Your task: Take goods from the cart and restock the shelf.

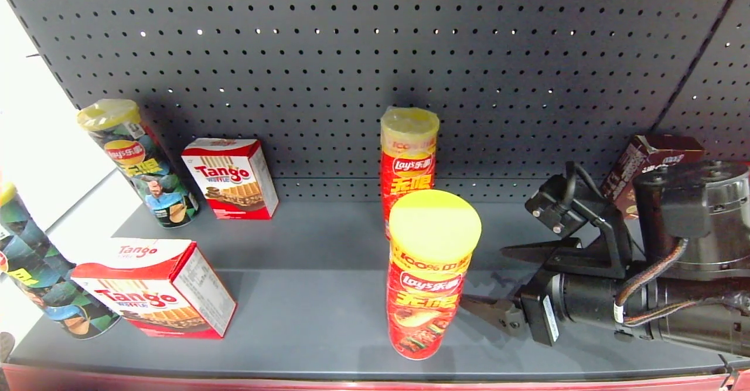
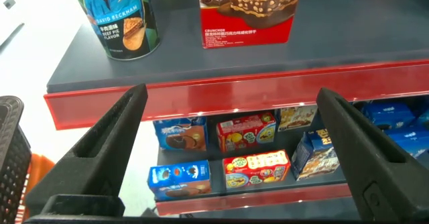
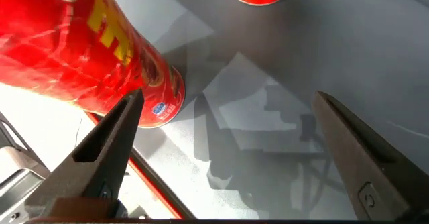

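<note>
The right hand (image 1: 498, 279) is open above the shelf (image 1: 316, 303), fingers spread just beside the nearer red can (image 1: 430, 274). A second red can (image 1: 408, 156) stands behind that one, against the pegboard (image 1: 375, 57). Farther past the cans are two wafer boxes (image 1: 155, 288) (image 1: 231, 178) and two dark cans (image 1: 137, 162) (image 1: 35, 285), and one brown box (image 1: 650, 168) sits behind the hand's arm. The left hand (image 2: 228, 150), also open, hangs before the shelf's red front edge.
</note>
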Robot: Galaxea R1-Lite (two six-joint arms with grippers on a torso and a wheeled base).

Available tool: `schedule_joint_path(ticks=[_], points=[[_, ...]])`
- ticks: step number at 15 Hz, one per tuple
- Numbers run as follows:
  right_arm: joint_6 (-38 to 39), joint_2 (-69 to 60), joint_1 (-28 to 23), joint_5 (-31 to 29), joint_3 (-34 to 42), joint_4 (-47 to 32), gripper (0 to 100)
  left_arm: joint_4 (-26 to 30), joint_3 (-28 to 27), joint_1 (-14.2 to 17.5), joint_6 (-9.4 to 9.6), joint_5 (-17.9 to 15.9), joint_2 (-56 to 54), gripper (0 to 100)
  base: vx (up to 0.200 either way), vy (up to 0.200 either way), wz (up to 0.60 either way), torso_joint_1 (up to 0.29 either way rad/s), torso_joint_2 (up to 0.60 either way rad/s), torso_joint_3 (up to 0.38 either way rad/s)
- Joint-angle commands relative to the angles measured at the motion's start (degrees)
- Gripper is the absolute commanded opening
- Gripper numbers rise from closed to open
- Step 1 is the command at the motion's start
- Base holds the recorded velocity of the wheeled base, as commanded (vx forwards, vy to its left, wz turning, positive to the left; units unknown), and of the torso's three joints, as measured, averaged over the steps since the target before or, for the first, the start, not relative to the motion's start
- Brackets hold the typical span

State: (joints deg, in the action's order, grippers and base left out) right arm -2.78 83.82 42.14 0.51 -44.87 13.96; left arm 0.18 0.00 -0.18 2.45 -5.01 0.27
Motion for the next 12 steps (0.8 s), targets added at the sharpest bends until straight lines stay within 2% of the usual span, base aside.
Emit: schedule_joint_path(ticks=[1,12], points=[[-0.03,-1.29,-0.13,0.02,0.4,0.02,100,-0.01,0.0,0.01,0.01,0.0,0.08,100,0.0,0.0,0.0,0.0,0.0,0.0],[-0.03,-0.41,1.36,0.1,1.1,0.02,100,-0.01,0.0,-0.08,0.01,-0.09,0.08,100,0.0,0.0,0.0,0.0,0.0,0.0]])
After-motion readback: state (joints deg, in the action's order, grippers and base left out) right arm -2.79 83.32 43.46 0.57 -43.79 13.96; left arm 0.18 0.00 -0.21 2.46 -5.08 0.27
